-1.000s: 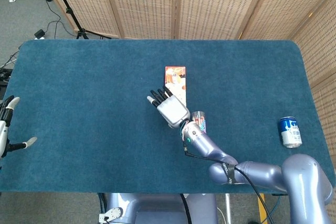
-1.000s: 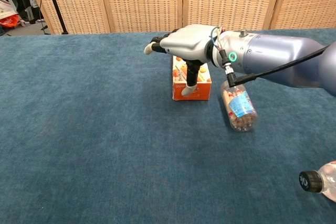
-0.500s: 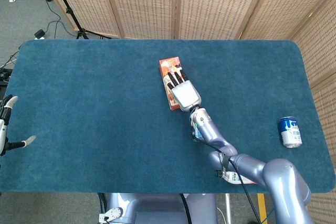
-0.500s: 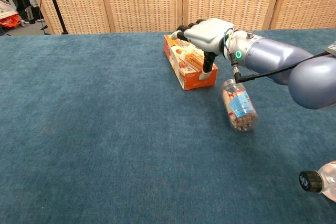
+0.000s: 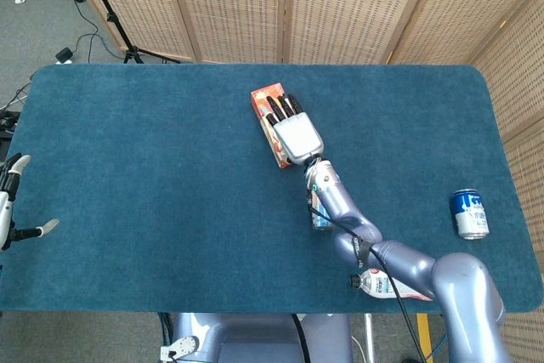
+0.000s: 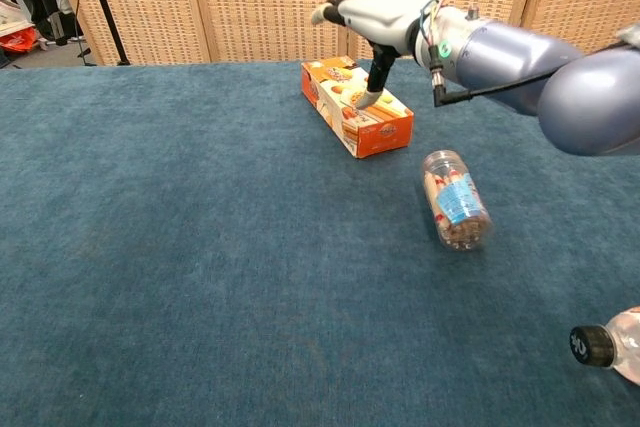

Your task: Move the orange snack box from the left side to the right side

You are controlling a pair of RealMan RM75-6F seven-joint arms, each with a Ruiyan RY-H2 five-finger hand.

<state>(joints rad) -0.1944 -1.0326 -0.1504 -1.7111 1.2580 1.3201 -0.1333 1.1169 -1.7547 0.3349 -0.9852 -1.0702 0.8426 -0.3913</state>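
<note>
The right hand [image 6: 385, 13] hovers spread flat over the orange snack box [image 6: 356, 119], its thumb tip above the box top and gripping nothing; the box lies directly beneath on the bench [image 6: 200, 247].

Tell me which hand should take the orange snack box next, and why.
Right. The right hand is raised directly over the orange snack box, one digit pointing down at its top. The left hand sits at the table's far left edge, well away from the box.
</note>
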